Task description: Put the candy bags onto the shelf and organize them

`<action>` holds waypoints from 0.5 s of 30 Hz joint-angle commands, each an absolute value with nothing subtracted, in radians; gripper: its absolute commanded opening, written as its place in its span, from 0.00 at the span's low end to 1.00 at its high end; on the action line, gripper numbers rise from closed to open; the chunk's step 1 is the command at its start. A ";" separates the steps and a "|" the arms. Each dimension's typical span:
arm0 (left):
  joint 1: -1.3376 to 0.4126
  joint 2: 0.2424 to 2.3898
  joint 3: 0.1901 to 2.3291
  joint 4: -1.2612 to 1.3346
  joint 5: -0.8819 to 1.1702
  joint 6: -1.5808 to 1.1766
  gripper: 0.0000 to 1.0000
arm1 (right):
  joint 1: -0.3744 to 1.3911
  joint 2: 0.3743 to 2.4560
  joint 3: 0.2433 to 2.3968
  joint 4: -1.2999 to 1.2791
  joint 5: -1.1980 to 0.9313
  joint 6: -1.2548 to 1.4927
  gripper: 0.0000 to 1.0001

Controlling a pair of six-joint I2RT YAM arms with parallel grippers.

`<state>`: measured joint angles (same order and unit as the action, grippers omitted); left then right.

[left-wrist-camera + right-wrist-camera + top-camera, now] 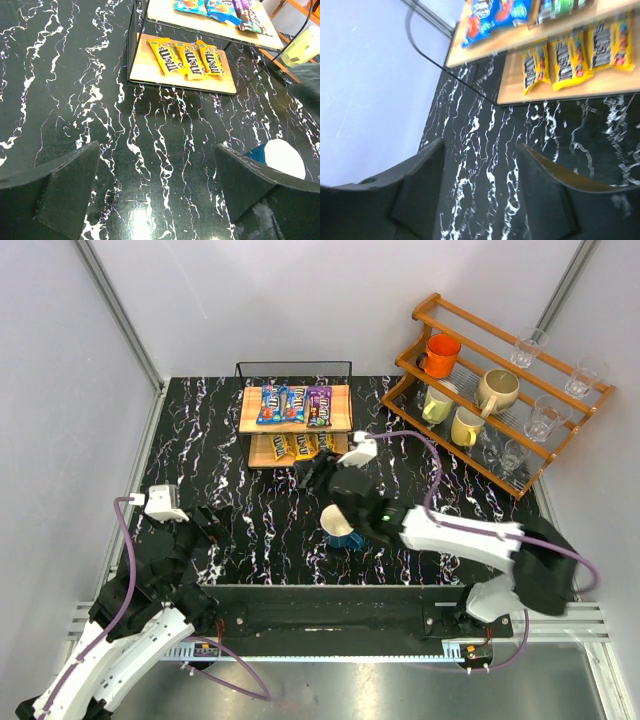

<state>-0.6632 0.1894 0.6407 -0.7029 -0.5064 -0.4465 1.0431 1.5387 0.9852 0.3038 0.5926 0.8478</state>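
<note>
The shelf (247, 412) stands at the back middle of the table. Two blue candy bags (283, 404) and a purple one (319, 405) lie side by side on its top board. Three yellow bags (302, 446) lie in a row on the lower board; they also show in the left wrist view (190, 55) and the right wrist view (565, 60). My right gripper (314, 473) is open and empty just in front of the shelf, over bare table (481, 145). My left gripper (215, 525) is open and empty at the near left (157, 147).
A reddish-brown slatted rack (500, 455) with mugs and glasses stands at the back right. A blue cup with a white top (345, 536) sits mid-table under my right arm; it also shows in the left wrist view (282, 157). Walls close the back and sides.
</note>
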 commanded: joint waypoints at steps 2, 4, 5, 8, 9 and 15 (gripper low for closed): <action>-0.669 0.201 0.664 -0.673 -0.535 -0.457 0.99 | 1.039 1.163 0.846 0.132 0.592 0.580 0.99; -0.670 0.201 0.666 -0.673 -0.537 -0.457 0.99 | 1.039 0.998 0.806 0.008 0.667 0.568 1.00; -0.669 0.199 0.664 -0.676 -0.538 -0.457 0.99 | 1.039 0.939 0.764 -0.053 0.693 0.565 1.00; -0.670 0.204 0.666 -0.675 -0.538 -0.457 0.99 | 1.039 0.711 0.690 -0.194 0.762 0.554 1.00; -0.670 0.212 0.669 -0.675 -0.540 -0.459 0.99 | 1.039 0.598 0.672 -0.245 0.782 0.555 1.00; -0.670 0.270 0.679 -0.669 -0.535 -0.460 0.99 | 1.039 0.277 0.591 -0.398 0.844 0.560 1.00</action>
<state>-0.6666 0.2176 0.6407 -0.7048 -0.5133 -0.4469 1.0397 0.3882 0.6186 -0.2241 0.7544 0.5846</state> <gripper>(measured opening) 0.987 0.994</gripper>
